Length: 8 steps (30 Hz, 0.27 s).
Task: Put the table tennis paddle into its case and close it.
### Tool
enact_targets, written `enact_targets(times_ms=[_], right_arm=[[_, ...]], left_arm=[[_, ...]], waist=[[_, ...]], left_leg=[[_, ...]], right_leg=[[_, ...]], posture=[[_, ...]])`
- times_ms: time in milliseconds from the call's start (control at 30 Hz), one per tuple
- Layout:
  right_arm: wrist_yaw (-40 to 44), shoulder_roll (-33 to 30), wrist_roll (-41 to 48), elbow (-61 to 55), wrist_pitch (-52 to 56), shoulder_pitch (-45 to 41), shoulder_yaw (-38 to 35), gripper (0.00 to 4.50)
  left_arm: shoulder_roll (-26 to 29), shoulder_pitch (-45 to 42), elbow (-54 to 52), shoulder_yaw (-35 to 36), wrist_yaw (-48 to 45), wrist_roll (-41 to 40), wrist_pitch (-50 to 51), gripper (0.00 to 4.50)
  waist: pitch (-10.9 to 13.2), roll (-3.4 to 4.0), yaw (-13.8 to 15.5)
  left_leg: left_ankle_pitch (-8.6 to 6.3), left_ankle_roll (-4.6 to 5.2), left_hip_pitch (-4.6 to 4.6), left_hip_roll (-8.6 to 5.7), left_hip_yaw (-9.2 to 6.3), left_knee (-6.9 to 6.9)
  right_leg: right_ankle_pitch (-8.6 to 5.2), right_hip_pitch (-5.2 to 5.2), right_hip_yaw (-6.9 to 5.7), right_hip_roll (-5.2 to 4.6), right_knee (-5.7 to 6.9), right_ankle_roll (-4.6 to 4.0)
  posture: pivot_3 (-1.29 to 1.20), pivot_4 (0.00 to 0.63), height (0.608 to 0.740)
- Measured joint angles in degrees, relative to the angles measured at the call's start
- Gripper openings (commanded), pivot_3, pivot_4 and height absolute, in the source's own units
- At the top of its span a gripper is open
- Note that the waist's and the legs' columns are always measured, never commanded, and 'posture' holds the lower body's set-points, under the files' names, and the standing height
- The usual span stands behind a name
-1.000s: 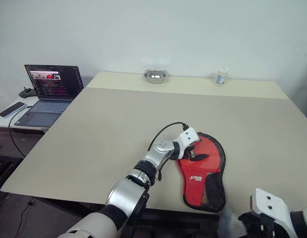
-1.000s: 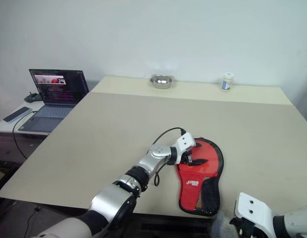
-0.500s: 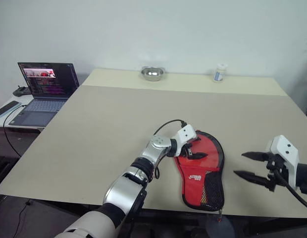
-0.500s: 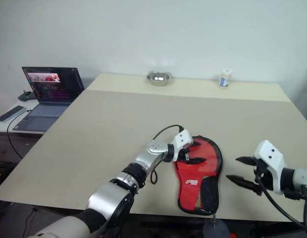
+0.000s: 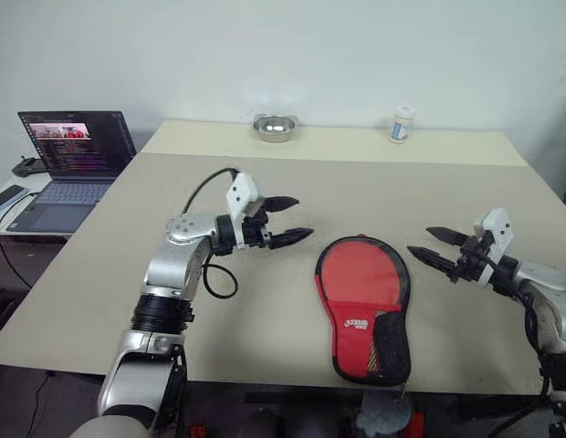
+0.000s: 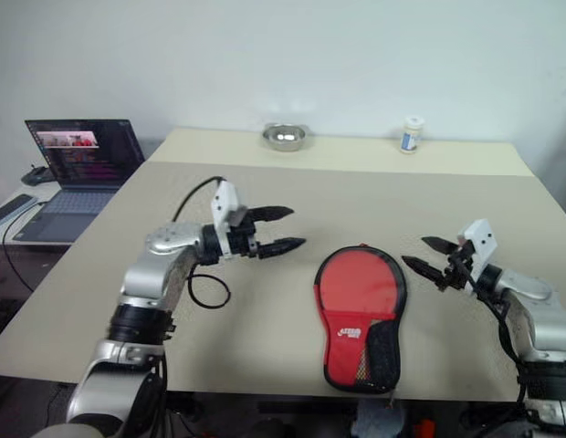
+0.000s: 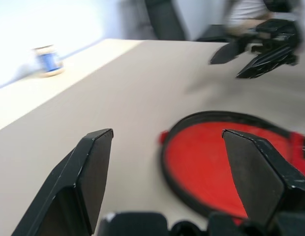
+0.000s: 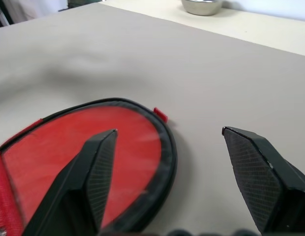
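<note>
Claws (image 5: 288, 221) (image 5: 432, 246) hover open flanking the case (image 5: 365, 306).

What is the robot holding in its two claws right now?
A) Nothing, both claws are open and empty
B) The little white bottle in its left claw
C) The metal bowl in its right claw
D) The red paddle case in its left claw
A: the left gripper and the right gripper both hang open above the table, on either side of the case, neither touching it.
</note>
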Motion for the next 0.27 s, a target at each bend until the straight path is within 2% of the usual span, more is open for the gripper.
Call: enact_targets(times_ms=[100, 267], right_arm=[[1.3, -0.9, -0.6, 4.1, -1.6, -2.1, 0.0, 3.71], [1.8, -1.0, -0.8, 4.0, -2.1, -1.4, 0.1, 3.71]], left_arm=[[0.7, 3.5, -3.5, -0.5, 0.8, -0.3, 1.1, 3.87], [1.0, 6.4, -4.4, -0.6, 3.3, -0.5, 1.4, 3.87]], waist=[[0.0, -0.02, 0.0], [0.0, -0.02, 0.0]], left_leg=[[0.0, 0.0, 0.01, 0.01, 0.03, -0.01], [0.0, -0.01, 0.04, 0.11, -0.05, -0.09]], right_leg=[[0.02, 0.0, 0.05, -0.05, -0.01, 0.0], [0.05, -0.01, -0.01, -0.1, 0.04, -0.07]], posture=[[0.0, 0.15, 0.74], [0.0, 0.15, 0.74]])
